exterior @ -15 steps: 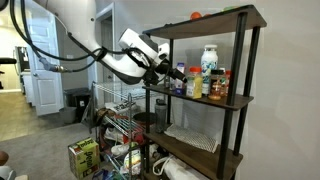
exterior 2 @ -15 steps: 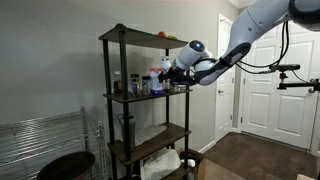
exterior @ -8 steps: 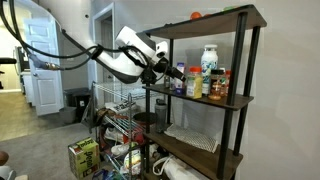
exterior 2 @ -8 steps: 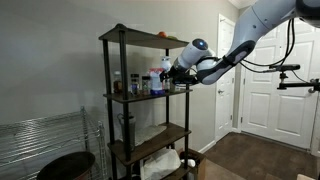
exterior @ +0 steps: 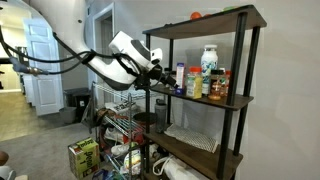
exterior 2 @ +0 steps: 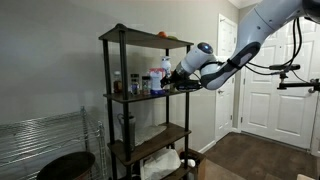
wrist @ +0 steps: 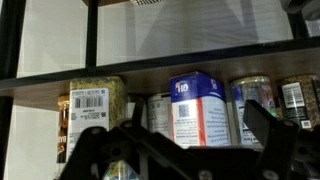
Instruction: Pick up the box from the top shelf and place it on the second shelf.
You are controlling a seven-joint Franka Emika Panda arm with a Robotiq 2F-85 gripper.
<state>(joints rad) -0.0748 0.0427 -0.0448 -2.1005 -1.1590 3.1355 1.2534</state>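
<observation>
Gripper (exterior: pixel 165 80) — jaws spread, holding nothing — hovers at the edge of the second shelf (exterior: pixel 215 103). Box (wrist: pixel 195 108) stands upright on that shelf beside jars (wrist: pixel 250 105); placement appears done — only withdrawal outstanding.

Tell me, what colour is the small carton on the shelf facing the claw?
The box is blue and white, clearest in the wrist view.
</observation>
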